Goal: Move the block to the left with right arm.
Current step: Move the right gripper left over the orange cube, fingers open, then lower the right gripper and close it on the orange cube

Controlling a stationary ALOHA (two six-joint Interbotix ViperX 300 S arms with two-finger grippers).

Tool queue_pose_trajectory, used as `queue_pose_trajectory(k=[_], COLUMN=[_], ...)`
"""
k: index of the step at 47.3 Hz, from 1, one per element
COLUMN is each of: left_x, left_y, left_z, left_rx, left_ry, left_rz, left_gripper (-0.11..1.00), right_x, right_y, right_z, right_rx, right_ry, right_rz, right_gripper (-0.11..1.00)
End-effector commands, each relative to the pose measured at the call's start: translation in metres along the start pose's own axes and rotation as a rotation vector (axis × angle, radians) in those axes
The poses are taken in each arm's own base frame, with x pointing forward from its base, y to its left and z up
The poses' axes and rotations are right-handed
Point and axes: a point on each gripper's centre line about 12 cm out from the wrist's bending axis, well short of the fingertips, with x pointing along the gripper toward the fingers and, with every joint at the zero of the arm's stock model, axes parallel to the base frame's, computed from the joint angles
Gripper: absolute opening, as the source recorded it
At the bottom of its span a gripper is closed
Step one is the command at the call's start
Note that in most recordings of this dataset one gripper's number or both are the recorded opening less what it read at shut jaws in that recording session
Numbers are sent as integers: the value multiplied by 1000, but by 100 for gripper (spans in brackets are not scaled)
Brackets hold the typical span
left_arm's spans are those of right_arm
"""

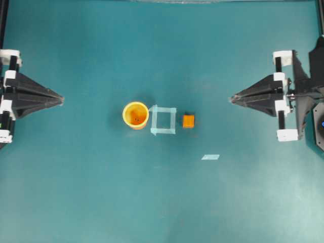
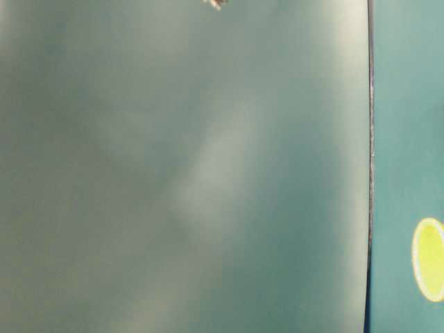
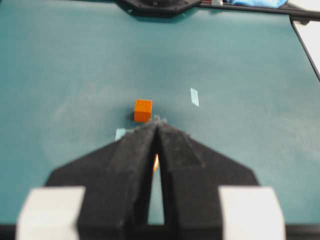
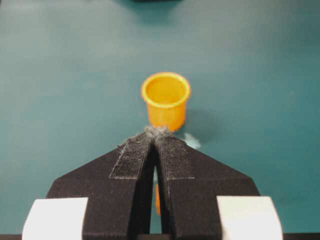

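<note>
Currently our right pincer (image 1: 232, 98), clenched and empty, points toward the orange block (image 1: 188, 121), which sits on the desk (image 1: 76, 192) just beside the tape square (image 1: 163, 120), on the pincer's side of it.

Teal tabletop (image 1: 76, 192). At centre frame, in a row left to right: yellow-orange cup (image 1: 135, 115), upright, touching the left edge of a light-blue tape square (image 1: 163, 120); small orange block (image 1: 188, 121) just right of the square, apart from it. Loose tape strip (image 1: 210, 157) lower right of block.
</note>
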Motion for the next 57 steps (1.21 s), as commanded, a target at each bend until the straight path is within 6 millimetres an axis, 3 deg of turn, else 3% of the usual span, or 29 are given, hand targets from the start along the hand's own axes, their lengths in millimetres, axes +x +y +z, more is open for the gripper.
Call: queue_pose_trajectory(k=[1,12,20,38,57], left_x=[-6,-26,-32,-35,-44], left_y=[-1,-1,-1,-1,-1], left_z=[17,24,23,22,24], left_rx=[4,17,12,3,18], left_ry=[-31,12,59,75,104], left_rz=[0,4,8,9,11], left_gripper=[0,0,0,0,0], right_x=[5,25,50,110,132], right_y=[0,0,-1,-5,-7], right_z=[12,8,-3,-39,-71], right_rx=[18,25,19,-8,-11], right_ry=[-25,30,131,475,588], right_rz=[-1,-6,-15,-43,-52], right_gripper=[4,38,52,59,62])
